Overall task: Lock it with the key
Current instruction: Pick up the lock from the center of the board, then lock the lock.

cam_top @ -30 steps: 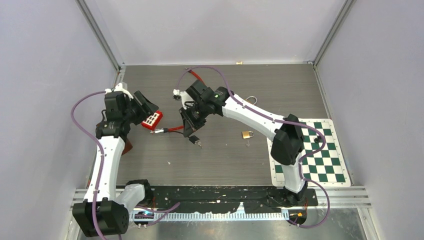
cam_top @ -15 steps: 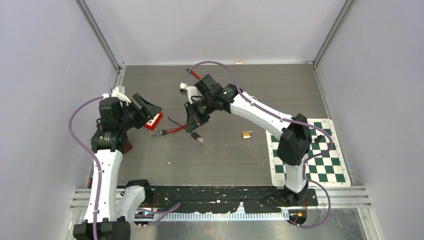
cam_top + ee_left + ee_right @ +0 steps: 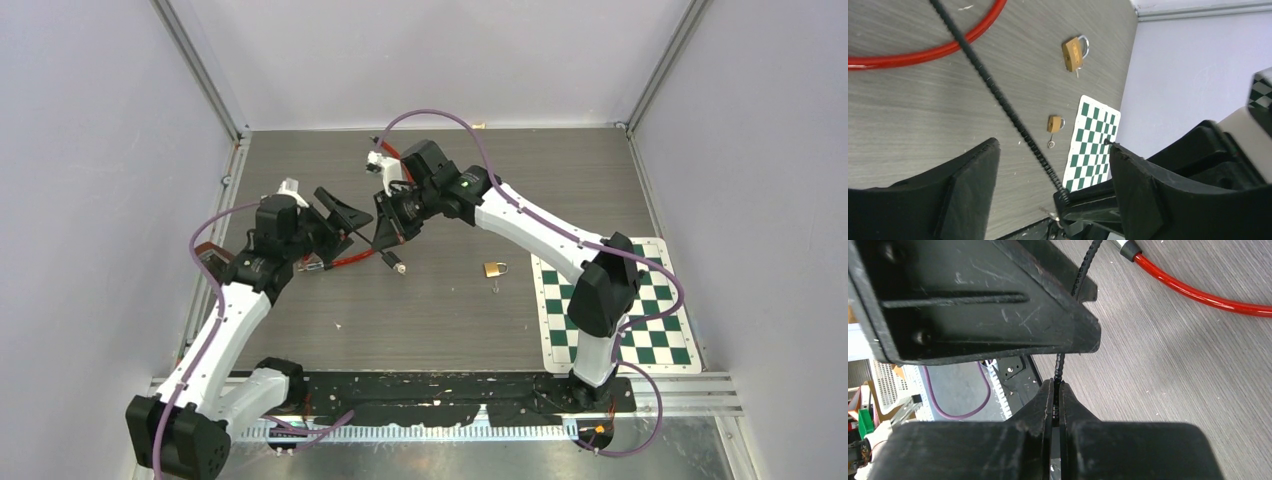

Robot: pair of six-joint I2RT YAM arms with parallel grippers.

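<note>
grey wood-grain bench (image 3: 450,320) | left hand (image 3: 1053,150) has swung in, jaws spread wide, empty, astride black ribbed cord (image 3: 998,95) | right hand (image 3: 1057,385) pinches that cord | brass padlock (image 3: 494,268), key (image 3: 494,287) untouched, well right of both hands | locking not begun

Even, diffuse light falls from above, leaving faint shadows on the table (image 3: 450,320). The overhead view is sharp; the right tool (image 3: 1057,390) looks dark, slightly soft
</note>
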